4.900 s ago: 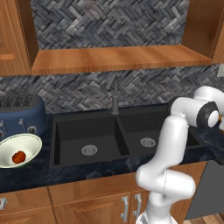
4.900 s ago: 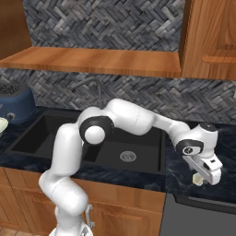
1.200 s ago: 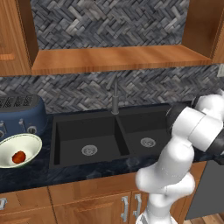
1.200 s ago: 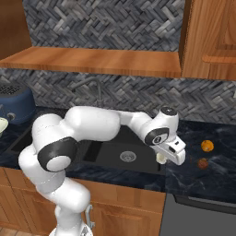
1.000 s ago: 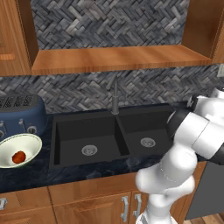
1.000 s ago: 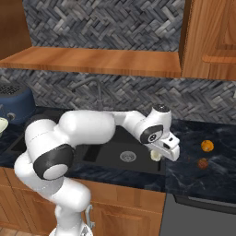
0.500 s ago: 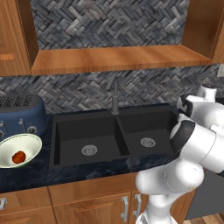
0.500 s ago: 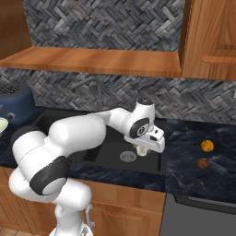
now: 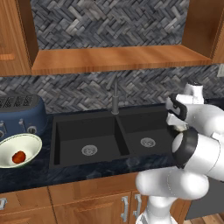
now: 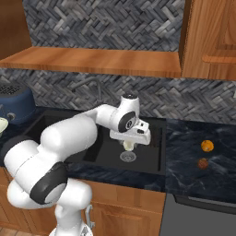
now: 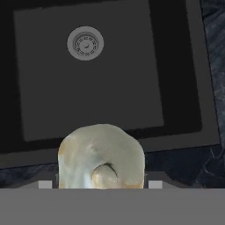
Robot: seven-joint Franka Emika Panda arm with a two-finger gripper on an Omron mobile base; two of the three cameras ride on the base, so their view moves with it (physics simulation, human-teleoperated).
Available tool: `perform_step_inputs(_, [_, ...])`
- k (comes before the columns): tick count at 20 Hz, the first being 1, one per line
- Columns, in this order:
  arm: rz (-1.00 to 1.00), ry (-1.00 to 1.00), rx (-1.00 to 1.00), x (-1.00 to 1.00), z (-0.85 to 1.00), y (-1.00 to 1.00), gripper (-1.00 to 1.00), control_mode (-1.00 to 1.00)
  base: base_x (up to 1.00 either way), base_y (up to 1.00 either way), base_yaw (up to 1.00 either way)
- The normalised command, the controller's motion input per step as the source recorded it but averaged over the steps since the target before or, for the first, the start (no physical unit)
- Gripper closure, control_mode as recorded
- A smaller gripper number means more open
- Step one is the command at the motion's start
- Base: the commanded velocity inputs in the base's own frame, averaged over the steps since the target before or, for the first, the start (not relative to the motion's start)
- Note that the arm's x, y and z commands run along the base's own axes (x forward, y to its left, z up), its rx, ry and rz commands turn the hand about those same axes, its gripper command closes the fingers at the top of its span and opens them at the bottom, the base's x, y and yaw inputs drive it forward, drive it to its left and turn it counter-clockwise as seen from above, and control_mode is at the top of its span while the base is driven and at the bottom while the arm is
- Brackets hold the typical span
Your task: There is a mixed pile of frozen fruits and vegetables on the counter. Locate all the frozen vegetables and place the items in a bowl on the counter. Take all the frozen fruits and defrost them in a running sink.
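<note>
So the hand (image 10: 129, 144) is clamped on the pale garlic bulb (image 11: 101, 157), hanging over the right basin of the black sink (image 10: 152, 161).

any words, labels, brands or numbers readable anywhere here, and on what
None can be read in any view.
The blue toaster has small front knobs, with no legible marking.
The garlic bulb held in the gripper, the bowl and the sink carry no print.
</note>
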Motion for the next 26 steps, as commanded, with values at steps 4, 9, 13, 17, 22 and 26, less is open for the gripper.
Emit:
perform_step_inputs(4, [0.15, 0.02, 0.00, 0.21, 0.18, 0.49, 1.00, -1.00, 0.00, 0.00, 0.00])
perform_step_inputs(9, [0.14, 0.02, 0.00, 0.16, 0.13, 0.54, 1.00, -1.00, 0.00, 0.00, 0.00])
perform_step_inputs(13, [0.14, 0.01, 0.00, 0.06, 0.10, 0.55, 1.00, -1.00, 0.00, 0.00, 0.00])
perform_step_inputs(17, [0.12, 0.00, 0.00, 0.02, 0.07, 0.56, 1.00, -1.00, 0.00, 0.00, 0.00])
perform_step_inputs(22, [0.12, 0.00, -0.02, 0.00, 0.00, 0.63, 1.00, -1.00, 0.00, 0.00, 0.00])
perform_step_inputs(26, [0.11, 0.00, 0.00, 0.02, 0.01, 0.59, 1.00, -1.00, 0.00, 0.00, 0.00])
